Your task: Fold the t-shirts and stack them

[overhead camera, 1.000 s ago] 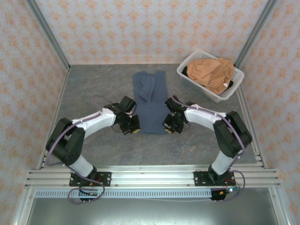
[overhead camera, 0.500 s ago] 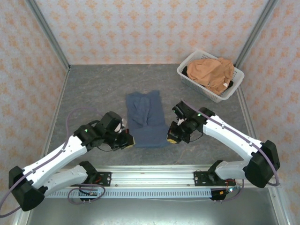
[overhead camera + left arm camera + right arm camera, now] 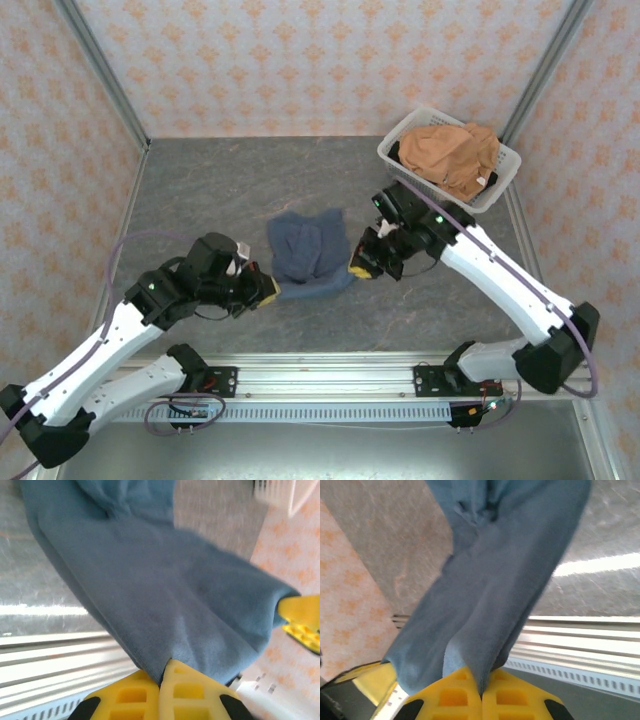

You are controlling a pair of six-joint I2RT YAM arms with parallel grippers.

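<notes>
Centre frame: my left fingers and right fingers, each pinching a near corner of the slate-blue t-shirt, have lifted its hem off the grey table, starting the fold. The soft knit sags between them. Upper right, the orange-tan shirt lies crumpled in the white lattice basket.

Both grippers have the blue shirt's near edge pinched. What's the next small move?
Probably carry the left gripper and right gripper forward together, laying the pinched edge over the blue shirt's far half, which rests on the table; that should complete the fold.
</notes>
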